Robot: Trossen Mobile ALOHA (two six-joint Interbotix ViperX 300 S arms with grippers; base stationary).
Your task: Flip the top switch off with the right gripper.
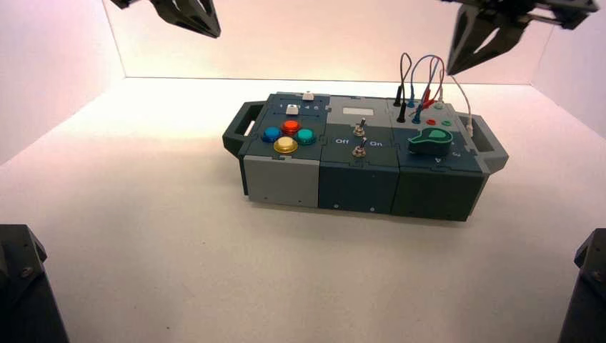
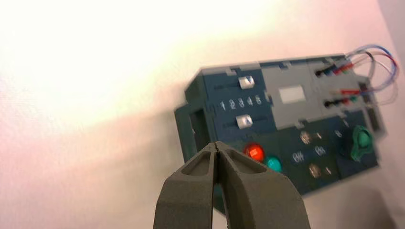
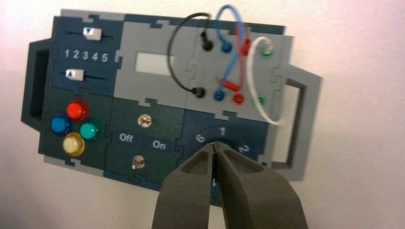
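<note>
The box (image 1: 357,182) stands mid-table, and two silver toggle switches sit on its dark middle panel. The top switch (image 1: 361,127) (image 3: 144,120) is the farther one, just above the "Off" and "On" lettering; the other switch (image 3: 138,162) lies below that lettering. My right gripper (image 1: 451,70) (image 3: 216,145) hangs high above the box's back right corner with its fingers shut on nothing. In the right wrist view its tip covers the green knob, well away from the switch. My left gripper (image 1: 213,31) (image 2: 216,144) is moving high at the back left, shut and empty.
On the box's left end are red (image 3: 77,110), blue, teal and yellow buttons and two sliders (image 3: 75,74). The green knob (image 1: 430,145) and looping wires (image 1: 421,78) in sockets are on its right end. Each end has a handle (image 1: 239,128). White walls enclose the table.
</note>
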